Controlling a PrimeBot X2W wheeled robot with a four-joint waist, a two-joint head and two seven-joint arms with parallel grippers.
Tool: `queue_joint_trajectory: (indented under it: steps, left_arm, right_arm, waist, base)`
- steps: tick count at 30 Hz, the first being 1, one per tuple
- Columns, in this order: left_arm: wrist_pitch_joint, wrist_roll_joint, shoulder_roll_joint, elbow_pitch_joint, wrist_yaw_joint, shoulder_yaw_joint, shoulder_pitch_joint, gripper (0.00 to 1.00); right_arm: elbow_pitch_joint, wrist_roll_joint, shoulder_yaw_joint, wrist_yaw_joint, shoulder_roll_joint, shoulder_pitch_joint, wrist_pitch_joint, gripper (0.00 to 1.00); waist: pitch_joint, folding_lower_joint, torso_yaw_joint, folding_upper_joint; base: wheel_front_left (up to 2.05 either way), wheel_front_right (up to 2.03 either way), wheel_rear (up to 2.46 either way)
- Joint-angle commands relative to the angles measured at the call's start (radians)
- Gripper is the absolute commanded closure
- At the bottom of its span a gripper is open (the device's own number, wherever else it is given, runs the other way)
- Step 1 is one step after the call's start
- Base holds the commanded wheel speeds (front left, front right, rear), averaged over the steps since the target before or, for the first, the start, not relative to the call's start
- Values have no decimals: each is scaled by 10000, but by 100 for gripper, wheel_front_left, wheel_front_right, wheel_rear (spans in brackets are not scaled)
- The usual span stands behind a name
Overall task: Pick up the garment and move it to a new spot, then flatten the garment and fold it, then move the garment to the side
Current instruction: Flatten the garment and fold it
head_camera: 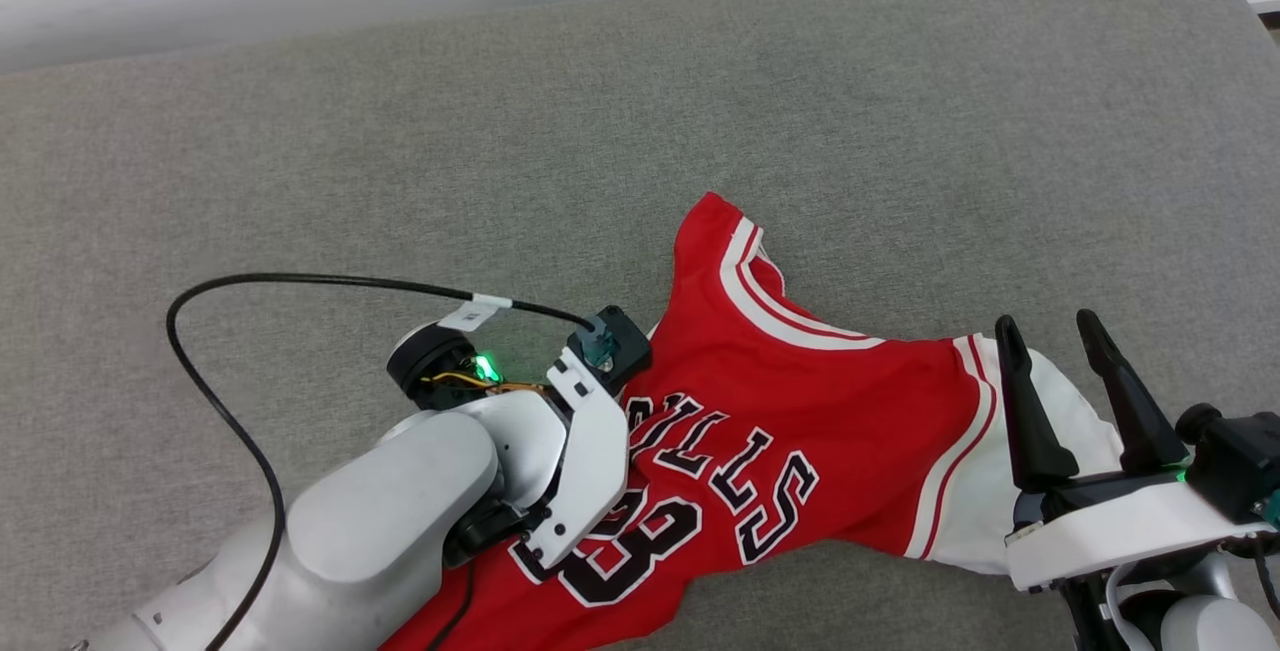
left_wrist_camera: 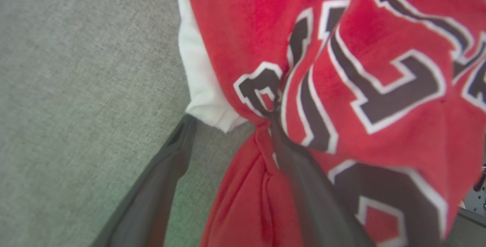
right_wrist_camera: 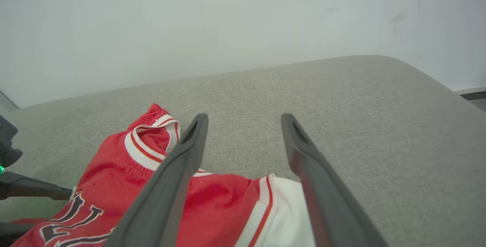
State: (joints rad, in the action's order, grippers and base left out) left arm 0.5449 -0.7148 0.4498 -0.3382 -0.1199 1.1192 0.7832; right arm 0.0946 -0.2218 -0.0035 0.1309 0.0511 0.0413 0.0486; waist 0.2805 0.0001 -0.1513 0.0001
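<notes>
Both jaws stand released: left gripper (left_wrist_camera: 231, 116) and right gripper (head_camera: 1047, 326) are at the garment (head_camera: 800, 401).
The garment lies crumpled on the grey padded surface (head_camera: 600, 111), its collar toward the far side, its black letters and number facing up. The left gripper is lowered at one side of it, fingers wide apart. One finger (left_wrist_camera: 159, 186) is over bare grey surface, the other is pressed into a red fold beside a white sleeve (left_wrist_camera: 201, 87). The right gripper hangs over the other white sleeve (head_camera: 970, 521), fingers spread, grasping nothing. A black cable (head_camera: 200, 371) loops from the left wrist.
</notes>
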Motion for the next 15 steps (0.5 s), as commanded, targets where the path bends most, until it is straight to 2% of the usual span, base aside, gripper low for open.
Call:
queue_joint_trajectory:
  steps: [1, 2, 7, 11, 15]
  left_arm:
    - [261, -18, 18, -273, -75, 439, -420, 69]
    - [282, -26, -7, -289, -96, 565, -398, 100]
    - [-469, 102, -7, -378, -18, 436, -252, 100]
    - [-1376, 269, 140, -222, 422, -43, -67, 100]
    - [-2003, 231, 512, 202, 1064, -529, -304, 100]
  right_arm:
    - [-44, -114, 7, -3, -14, 167, 62, 0]
    - [-97, -114, 2, -3, -14, 176, 96, 0]
    - [-302, -161, -115, -3, -14, 100, 153, 0]
    - [-392, -127, -299, -3, -14, -94, 81, 0]
    - [-312, -29, -477, -5, -13, -295, -67, 0]
  waist:
    - [28, -1, -45, -1]
    - [30, -1, -70, -1]
    - [-150, -1, -23, -1]
    - [-545, -1, 300, -1]
    - [-983, -1, 808, -1]
  base:
    - [0, 0, 0]
    - [0, 0, 0]
    - [0, 0, 0]
    - [0, 0, 0]
    - [0, 0, 0]
